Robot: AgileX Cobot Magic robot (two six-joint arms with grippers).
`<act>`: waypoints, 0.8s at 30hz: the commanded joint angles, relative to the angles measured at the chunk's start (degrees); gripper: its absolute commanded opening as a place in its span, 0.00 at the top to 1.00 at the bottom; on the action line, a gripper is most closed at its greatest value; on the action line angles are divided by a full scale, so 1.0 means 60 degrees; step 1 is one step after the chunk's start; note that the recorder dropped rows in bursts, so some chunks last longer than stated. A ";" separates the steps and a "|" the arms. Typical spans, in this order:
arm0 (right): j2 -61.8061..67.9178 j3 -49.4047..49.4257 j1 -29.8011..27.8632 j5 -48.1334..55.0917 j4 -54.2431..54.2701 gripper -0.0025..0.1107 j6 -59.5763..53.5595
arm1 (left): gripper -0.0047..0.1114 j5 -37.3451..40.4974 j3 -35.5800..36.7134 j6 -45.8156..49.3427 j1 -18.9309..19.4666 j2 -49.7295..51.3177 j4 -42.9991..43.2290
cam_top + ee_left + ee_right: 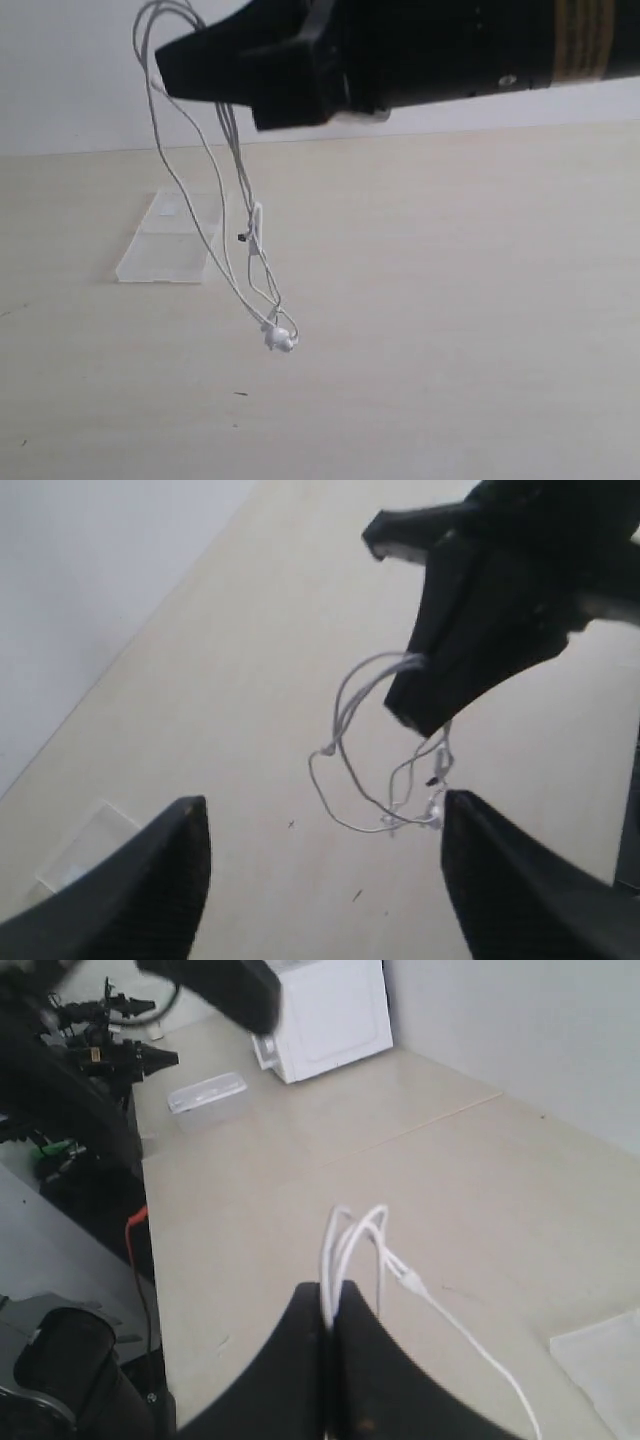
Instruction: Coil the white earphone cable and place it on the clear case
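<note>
My right gripper (168, 62) is raised above the table and shut on a bunch of loops of the white earphone cable (240, 190). The strands hang down from it, with the inline remote (256, 228) halfway and the earbuds (279, 338) lowest, well above the table. In the right wrist view the closed tips (328, 1300) pinch the cable (352, 1232). The clear case (170, 240) lies flat on the table, behind and left of the hanging cable. My left gripper (322, 805) is open and empty, facing the right gripper (470, 630) and cable (365, 735); the case (80, 850) shows near one finger.
The pale wooden table (450, 330) runs back to a white wall (60, 80). In the right wrist view a white box-like appliance (325, 1015) and another clear container (207, 1094) stand at the far end, with dark equipment and cables (70, 1090) beyond the table edge.
</note>
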 commanded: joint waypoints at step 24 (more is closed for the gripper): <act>-0.0202 -0.0446 0.0007 0.0846 0.0032 0.98 0.0313 | 0.16 -0.3335 0.3157 0.1137 -0.0052 0.0043 -0.2222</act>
